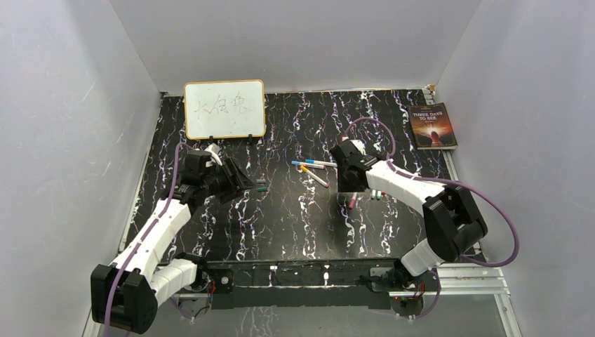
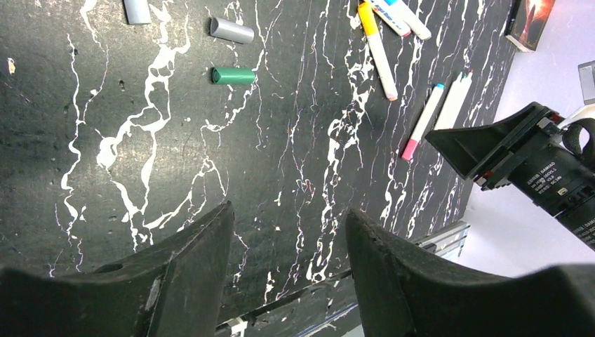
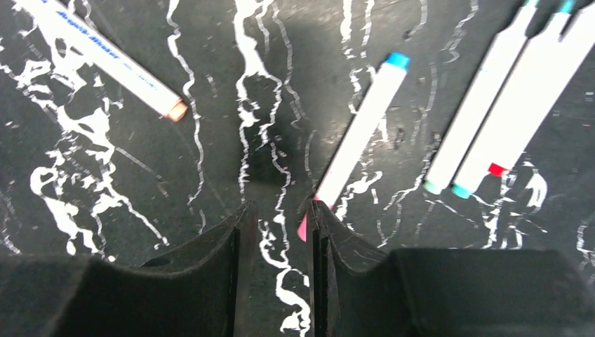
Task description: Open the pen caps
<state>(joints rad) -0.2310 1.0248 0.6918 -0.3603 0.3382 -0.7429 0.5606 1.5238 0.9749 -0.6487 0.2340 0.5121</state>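
Basically these pens are looking light, stiff & slick: thin round plastic barrels, prob rolling off if nudged, w/ short press-fit caps wanting a straight pull. Best bet imo: one pincer taking the white barrel mid-length, the other pinching the coloured end squarely.

The right pincer (image 3: 281,210) is hanging low over the table (image 3: 140,182) w/ jaws standing only a narrow slot apart, clamping nothing; bare surface is showing btw them. The pink-ended pen (image 3: 361,126) is lying just ahead & to its right, pink end seeming to touch the inner edge of the right-hand finger (image 3: 337,260), blue end pointing away. Three more pens (image 3: 480,98) are lying further right, another pen (image 3: 105,60) ahead-left.

The left pincer (image 2: 288,210) is hovering abt half open & empty. A loose green cap (image 2: 233,75) & a grey cap (image 2: 231,30) are sitting well ahead of it, slightly left.
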